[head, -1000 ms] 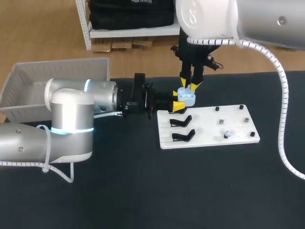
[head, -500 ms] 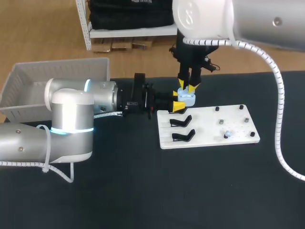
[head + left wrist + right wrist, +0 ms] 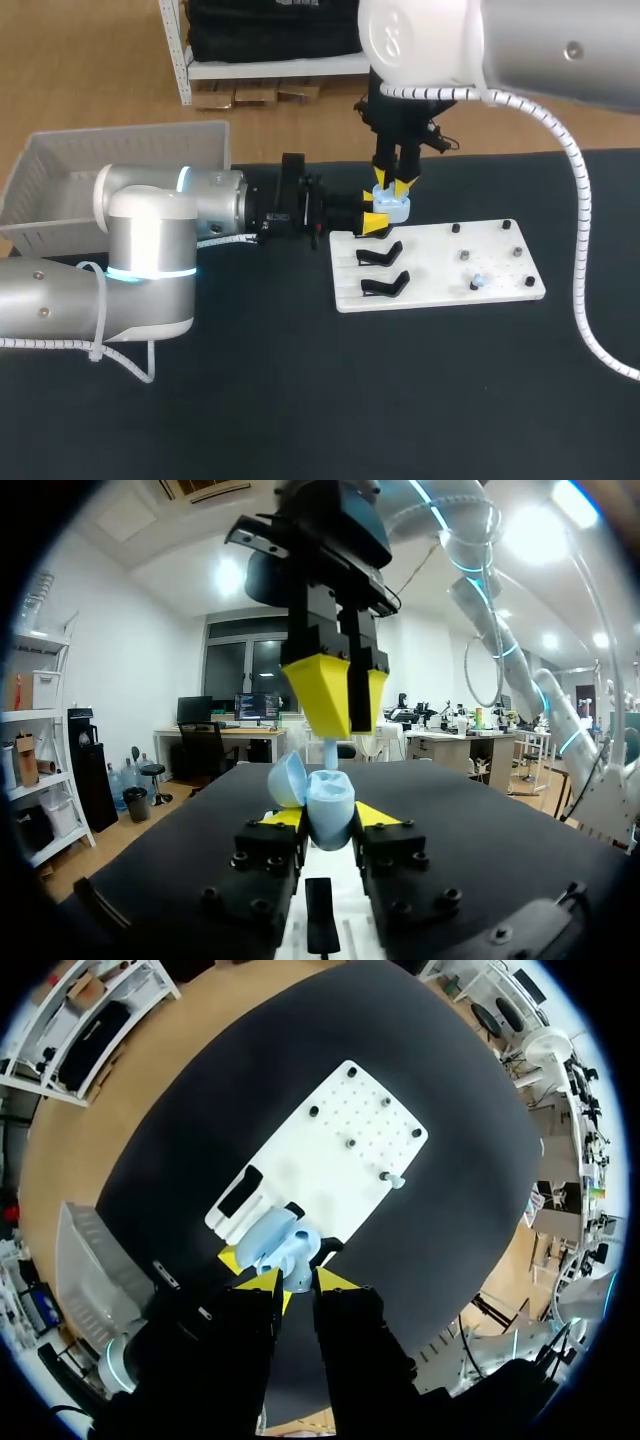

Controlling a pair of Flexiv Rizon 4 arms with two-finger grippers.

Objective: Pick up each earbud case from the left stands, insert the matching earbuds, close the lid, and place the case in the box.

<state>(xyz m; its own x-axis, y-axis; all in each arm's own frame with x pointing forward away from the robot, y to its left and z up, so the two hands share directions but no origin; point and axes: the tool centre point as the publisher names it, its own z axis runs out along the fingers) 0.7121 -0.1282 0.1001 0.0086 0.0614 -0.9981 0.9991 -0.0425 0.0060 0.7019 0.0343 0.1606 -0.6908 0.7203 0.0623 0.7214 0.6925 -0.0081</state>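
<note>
Firmly, left pincer clamps case (lid open); right pincer pinches earbud.

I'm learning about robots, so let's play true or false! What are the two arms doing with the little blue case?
1. The left gripper grips the case. True.
2. The case's lid is shut. False: it stands open.
3. The right gripper is far from the case. False: it hangs right above it.
4. The right gripper pinches an earbud. True.
5. The board is black. False: the board is white; only its stands are black.
</note>
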